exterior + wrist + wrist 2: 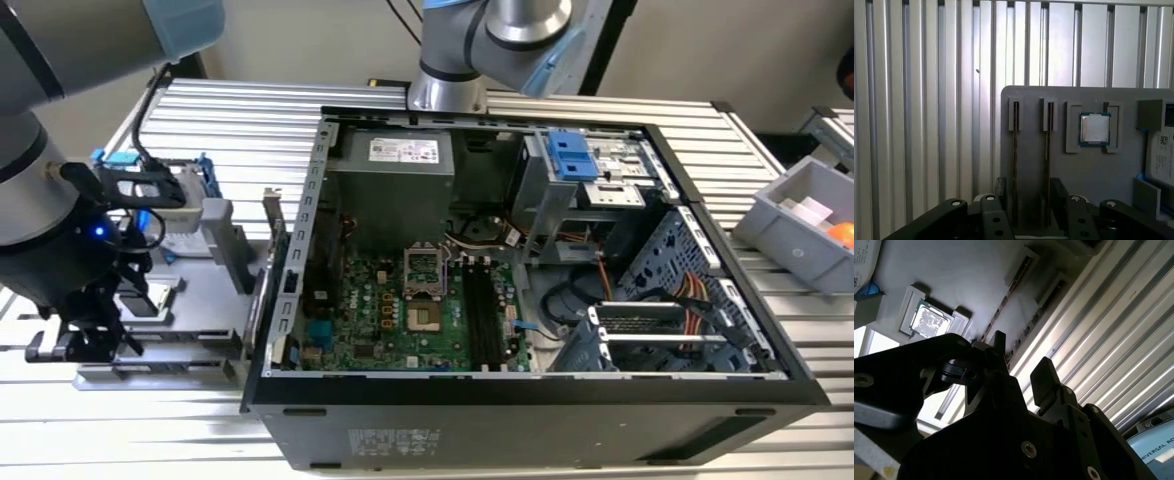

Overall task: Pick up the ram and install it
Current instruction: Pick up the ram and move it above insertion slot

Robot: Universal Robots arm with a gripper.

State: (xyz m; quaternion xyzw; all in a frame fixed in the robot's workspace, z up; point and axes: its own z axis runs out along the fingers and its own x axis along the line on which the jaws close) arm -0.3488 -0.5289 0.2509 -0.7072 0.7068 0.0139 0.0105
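— Zero grabbed by the tool [1029, 192] right now: spread wide, closed on nothing, hovering over the grey holder [1089, 175] on the ribbed tabletop [929, 100]. Can see the ram [1015, 145] standing on edge in its slot, second stick [1047, 145] just beside it, processor chip [1095, 128] near that.

— Looks risky to me. Seems to straddle both slots in the first wrist view, so could pinch the wrong stick or snag both if closed off-centre. Could also tip the ram or scrape its chips against the slot wall when lifting crooked. Well apart from the open computer case [534, 430] too, so plenty of room to drop it on the way.
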